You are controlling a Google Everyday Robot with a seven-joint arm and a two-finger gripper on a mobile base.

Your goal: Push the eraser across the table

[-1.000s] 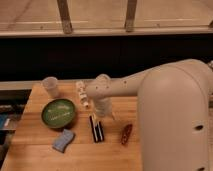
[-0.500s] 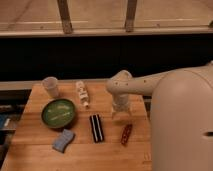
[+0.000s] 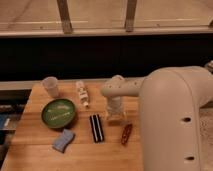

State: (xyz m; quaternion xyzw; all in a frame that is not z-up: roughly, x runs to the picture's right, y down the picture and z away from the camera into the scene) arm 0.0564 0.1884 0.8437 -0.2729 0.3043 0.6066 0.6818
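A: Step in hand?

B: Approach, by my reading. The gripper [image 3: 115, 116] hangs low over the table [image 3: 35, 150]; partly open. The eraser [image 3: 96, 128] lies flat just to its left, slightly nearer the camera, apparently untouched.

A: Next move?

B: Probably meet the eraser's long side squarely, then sweep, avoiding the green plate [image 3: 58, 112].
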